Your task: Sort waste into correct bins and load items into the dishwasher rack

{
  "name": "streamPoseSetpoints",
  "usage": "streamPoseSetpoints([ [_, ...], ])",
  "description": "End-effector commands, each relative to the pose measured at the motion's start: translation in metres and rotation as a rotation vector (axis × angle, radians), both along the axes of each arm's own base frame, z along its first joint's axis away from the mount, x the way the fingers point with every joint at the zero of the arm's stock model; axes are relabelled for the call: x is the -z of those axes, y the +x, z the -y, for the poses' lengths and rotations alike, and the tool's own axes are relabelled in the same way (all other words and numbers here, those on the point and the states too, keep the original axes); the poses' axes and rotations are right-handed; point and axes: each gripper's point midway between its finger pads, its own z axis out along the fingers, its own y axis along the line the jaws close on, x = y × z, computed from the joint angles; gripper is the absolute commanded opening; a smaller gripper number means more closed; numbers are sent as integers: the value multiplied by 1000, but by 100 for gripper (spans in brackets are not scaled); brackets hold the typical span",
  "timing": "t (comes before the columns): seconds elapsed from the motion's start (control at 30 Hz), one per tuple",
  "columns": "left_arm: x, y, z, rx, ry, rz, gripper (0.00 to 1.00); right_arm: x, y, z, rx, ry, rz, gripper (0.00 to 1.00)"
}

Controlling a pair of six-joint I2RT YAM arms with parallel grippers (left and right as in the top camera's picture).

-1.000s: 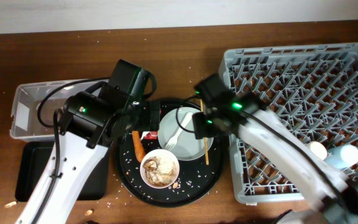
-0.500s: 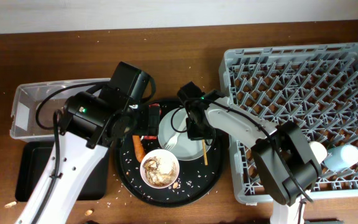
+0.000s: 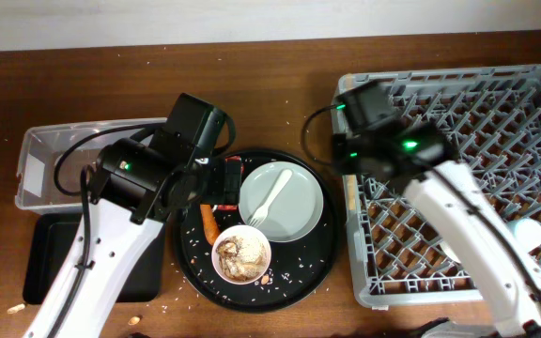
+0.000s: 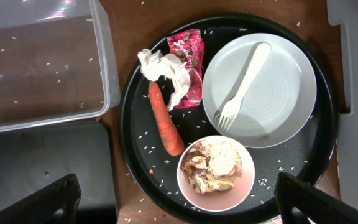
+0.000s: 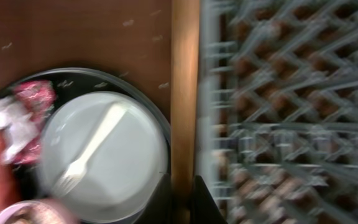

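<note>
While the left gripper (image 4: 178, 193) hangs wide open above the round tray (image 4: 135, 162) with nothing in it, the right gripper (image 5: 185, 202) is clamped shut on the chopsticks (image 5: 184, 93). They sit just off the round tray's right edge, over the strip of table between it and the rack (image 3: 496, 113). The right wrist view is smeared, so one stick or two, can't tell.

Handling guess: chopsticks are light, stiff and smooth. The grip looks to be near the middle, but they could still swivel or slide in the jaws. They're also thin enough to drop through the rack's lattice if let go upright.

Everything else is on the round tray:
- plate (image 4: 278, 93), right half, fork (image 4: 244, 84) lying on it. It's hard and slick, so take it by the rim.
- bowl (image 4: 244, 190) of scraps, front edge. Keep it level.
- carrot (image 4: 165, 121), tissue (image 4: 163, 71) and wrapper (image 4: 188, 62), left half. Tissue is soft and weightless, so pinch anywhere.

Clear box (image 4: 42, 62) and black bin (image 4: 42, 168) sit just left of the round tray.
</note>
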Motion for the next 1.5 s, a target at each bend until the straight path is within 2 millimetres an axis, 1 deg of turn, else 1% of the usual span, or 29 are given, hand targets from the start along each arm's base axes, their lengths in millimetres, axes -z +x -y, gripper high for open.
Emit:
streamPoseSetpoints([
  [0.0,-8,0,-3,-8,-2,28,99,41,4,30,-54,-126,-106,4],
  [0.03,-8,0,-3,-9,-2,29,99,56,4,34,-43,-136,-146,4],
  [0.13,-8,0,-3,-9,-2,29,99,90,7,37,-51,-171,-242,6],
  [0.17,-8,0,-3,-9,-2,29,99,94,8,38,-50,-179,-251,19],
  [0.23,-8,0,-3,-8,-2,28,99,94,10,38,-49,-178,-245,37],
  [0.27,-8,0,-3,-9,-2,29,99,89,11,36,-52,-171,-234,40],
  [0.33,-8,0,-3,-8,-2,28,99,67,10,16,-94,-84,-197,43],
  [0.37,-8,0,-3,-8,-2,28,99,49,5,-9,-152,12,-168,44],
  [0.43,-8,0,-3,-9,-2,29,99,36,-5,-35,-155,108,-156,44],
  [0.47,-8,0,-3,-8,-2,28,99,34,-14,-54,-143,156,-172,43],
  [0.5,-8,0,-3,-8,-2,28,99,37,-19,-67,-122,174,-190,43],
  [0.53,-8,0,-3,-8,-2,28,99,44,-24,-83,-121,185,-204,43],
  [0.57,-8,0,-3,-8,-2,28,99,52,-27,-94,-99,189,-215,44],
  [0.67,-8,0,-3,-9,-2,29,99,89,-24,-114,70,181,-249,44],
  [0.73,-8,0,-3,-8,-2,28,99,116,-18,-133,94,210,-286,44],
  [0.77,-8,0,-3,-8,-2,28,99,125,-16,-138,86,216,-297,44],
  [0.8,-8,0,-3,-8,-2,29,99,138,-15,-141,95,215,-320,44],
  [0.9,-8,0,-3,-8,-2,28,99,171,-17,-142,155,195,-389,44],
  [0.97,-8,0,-3,-8,-2,29,99,185,-14,-152,127,220,-406,44],
  [1.07,-8,0,-3,-8,-2,29,99,198,-14,-153,134,212,-418,43],
  [1.2,-8,0,-3,-9,-2,29,99,208,-16,-150,141,191,-437,29],
  [1.23,-8,0,-3,-8,-2,29,99,208,-16,-149,143,186,-436,21],
  [1.27,-8,0,-3,-8,-2,29,99,208,-16,-148,144,181,-435,18],
  [1.33,-8,0,-3,-9,-2,29,99,208,-16,-147,141,177,-434,14],
  [1.37,-8,0,-3,-9,-2,29,99,208,-16,-147,123,174,-430,9],
  [1.47,-8,0,-3,-9,-2,29,99,205,-13,-143,126,153,-414,4],
])
